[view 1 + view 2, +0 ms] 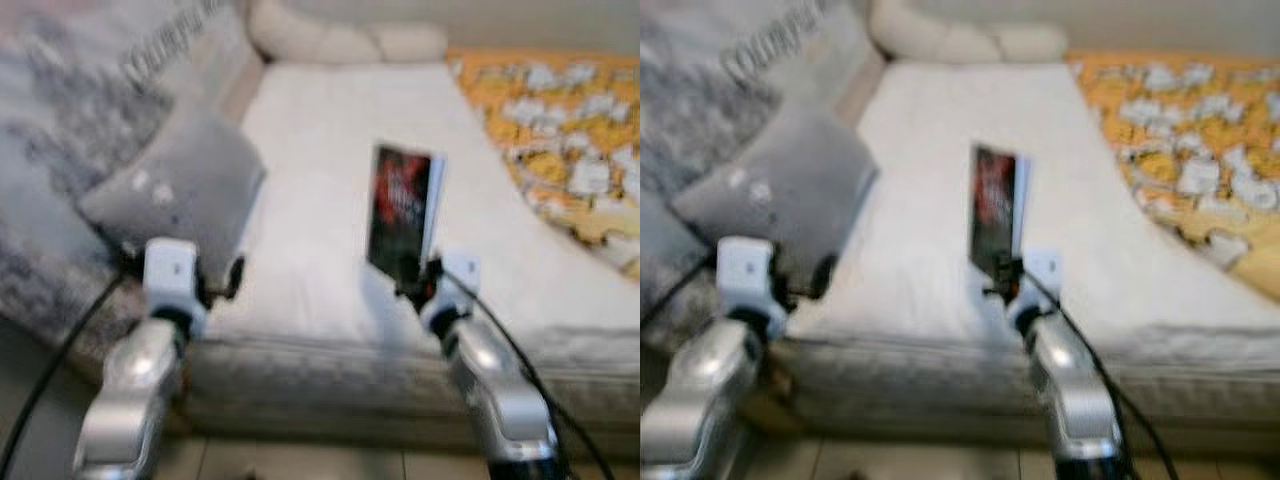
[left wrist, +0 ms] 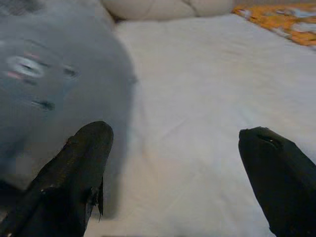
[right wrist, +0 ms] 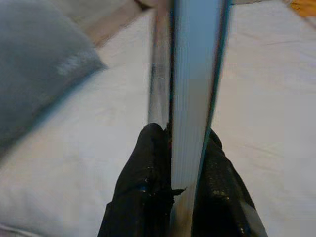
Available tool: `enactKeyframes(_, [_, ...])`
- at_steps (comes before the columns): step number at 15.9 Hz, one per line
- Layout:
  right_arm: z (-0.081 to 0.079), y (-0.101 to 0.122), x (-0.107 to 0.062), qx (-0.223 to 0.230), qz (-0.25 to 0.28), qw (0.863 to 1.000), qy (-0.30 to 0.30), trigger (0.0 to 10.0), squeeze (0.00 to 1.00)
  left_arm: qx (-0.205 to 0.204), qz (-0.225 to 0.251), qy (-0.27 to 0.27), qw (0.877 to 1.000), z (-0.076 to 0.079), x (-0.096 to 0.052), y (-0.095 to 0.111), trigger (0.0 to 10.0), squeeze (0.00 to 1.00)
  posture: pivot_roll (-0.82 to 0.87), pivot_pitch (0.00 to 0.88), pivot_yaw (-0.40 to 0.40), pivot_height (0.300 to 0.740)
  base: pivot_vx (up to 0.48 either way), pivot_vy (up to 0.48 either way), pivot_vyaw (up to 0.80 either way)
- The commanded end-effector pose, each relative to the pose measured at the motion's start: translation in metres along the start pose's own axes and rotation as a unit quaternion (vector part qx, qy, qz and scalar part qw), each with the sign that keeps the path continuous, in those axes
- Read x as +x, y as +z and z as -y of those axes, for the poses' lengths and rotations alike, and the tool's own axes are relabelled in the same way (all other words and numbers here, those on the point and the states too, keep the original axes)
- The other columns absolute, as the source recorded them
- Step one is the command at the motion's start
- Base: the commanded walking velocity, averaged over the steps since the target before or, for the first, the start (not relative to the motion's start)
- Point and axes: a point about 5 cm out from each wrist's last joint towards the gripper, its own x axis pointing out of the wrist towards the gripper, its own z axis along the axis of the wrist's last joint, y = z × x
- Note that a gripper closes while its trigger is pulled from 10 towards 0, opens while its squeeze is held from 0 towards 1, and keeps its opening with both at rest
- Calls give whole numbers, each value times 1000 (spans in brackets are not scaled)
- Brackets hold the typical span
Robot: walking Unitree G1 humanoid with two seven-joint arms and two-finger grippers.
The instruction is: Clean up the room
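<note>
I see my right gripper [image 1: 415, 280] pinching the lower edge of a dark-covered book [image 1: 403, 208], held upright over the white mattress [image 1: 320, 150]. At nine o'clock from the book, my left gripper [image 2: 173, 168] hangs with its fingers spread wide, just beside a grey cushion [image 1: 180, 185]. An orange patterned blanket [image 1: 560, 130] lies at two o'clock.

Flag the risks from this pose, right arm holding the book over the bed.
1. The right end effector pinches the book only at its bottom edge while it stands upright; it could pivot or slip out.
2. The left end effector is open right beside the grey pillow; moving forward could snag or shove it.
3. Head views are blurred, so placement may be imprecise.
</note>
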Motion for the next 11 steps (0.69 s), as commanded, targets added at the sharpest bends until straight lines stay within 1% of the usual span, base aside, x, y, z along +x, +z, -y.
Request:
enactKeyframes(1, [2, 9, 1, 2, 20, 1000, -2, 10000, 0, 10, 2, 5, 1000, -3, -3, 2, 10000, 141, 26, 0, -3, 740, 296, 0, 0])
enactKeyframes(3, [-1, 7, 0, 1, 17, 1000, 1, 10000, 0, 13, -1, 1, 1000, -2, -4, 1, 10000, 145, 26, 0, 5, 740, 300, 0, 0])
enactKeyframes(11, [-1, 4, -2, 1, 13, 1000, 4, 10000, 0, 20, -4, -8, 1000, -1, -6, 1, 10000, 145, 26, 0, 8, 740, 302, 0, 0])
